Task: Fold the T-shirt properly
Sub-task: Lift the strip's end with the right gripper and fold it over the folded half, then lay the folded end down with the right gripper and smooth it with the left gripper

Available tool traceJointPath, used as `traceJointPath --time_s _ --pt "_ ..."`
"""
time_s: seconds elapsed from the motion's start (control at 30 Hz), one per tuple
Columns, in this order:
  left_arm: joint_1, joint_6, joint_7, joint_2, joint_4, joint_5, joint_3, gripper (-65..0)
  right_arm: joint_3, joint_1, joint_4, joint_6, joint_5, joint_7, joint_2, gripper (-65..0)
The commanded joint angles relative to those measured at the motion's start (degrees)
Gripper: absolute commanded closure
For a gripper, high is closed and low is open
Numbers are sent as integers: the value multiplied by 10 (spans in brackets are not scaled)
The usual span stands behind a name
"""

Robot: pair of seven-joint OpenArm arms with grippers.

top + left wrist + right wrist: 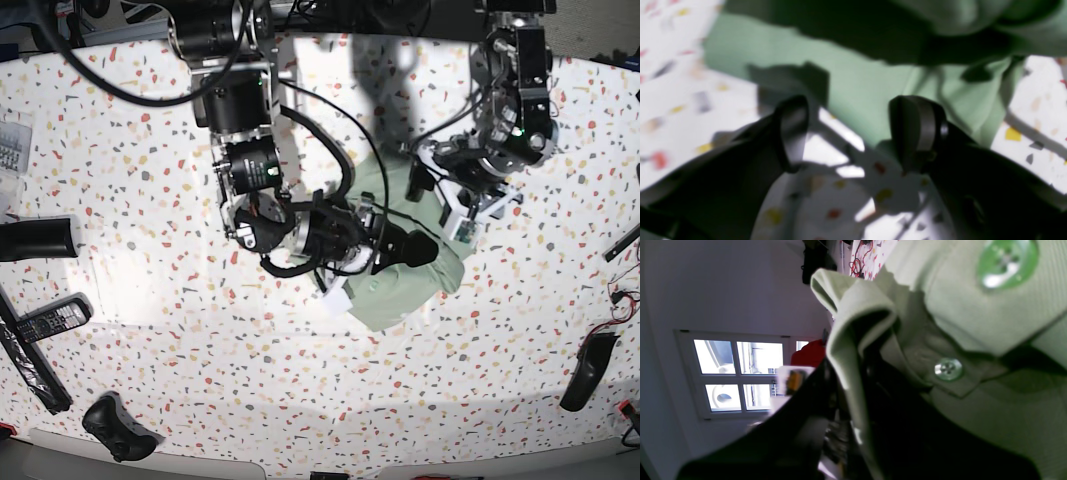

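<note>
- T-shirt [400, 285]: pale sage-green, bunched near the middle of the speckled desk [300, 400], partly lifted off it, largely covered in the base view by the two arms.
- In the right wrist view: collar and placket of the shirt close to the lens, two small buttons [948, 369] in sight, a fold of fabric draped over the dark fingers [796, 426].
- Right end effector [415, 250]: closed together on the T-shirt, cloth pinched between the dark fingers, seen at the centre of the base view above the green heap.
- Left end effector [857, 130]: jaws wide apart, holding nothing; black fingertips [917, 126] hanging well above the desk at the shirt's edge, green cloth spread beyond and between them.
- Left wrist view blurred, so contact between fingertips and fabric impossible to tell.
- In the base view, left arm at upper right, its end effector just beside the upper right edge of the shirt.
- Around the desk edges, well apart from the shirt: remote control [45, 320] at left, black game controller [115, 425] at lower left, dark oblong item [587, 370] at lower right.
- Window [740, 373] on a white wall in the background of the right wrist view.
</note>
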Motion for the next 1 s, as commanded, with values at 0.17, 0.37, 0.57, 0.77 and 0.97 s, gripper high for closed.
traceJointPath --time_s 0.17,0.37,0.57,0.77,0.97 --pt "-10 24 -9 -1 63 78 0 -383 -1 14 10 22 32 3 -4 0" --pt "-10 217 -2 -1 90 211 0 -383 -1 14 10 22 39 3 -4 0" --pt "-10 326 -1 -20 104 276 0 -383 -1 13 10 22 80 3 -4 -123" --pt "-9 326 -1 -56 104 275 0 -383 -19 14 10 22 166 3 -4 -180" --pt "-9 326 -1 -71 104 275 0 -383 -80 15 10 22 192 3 -4 -180"
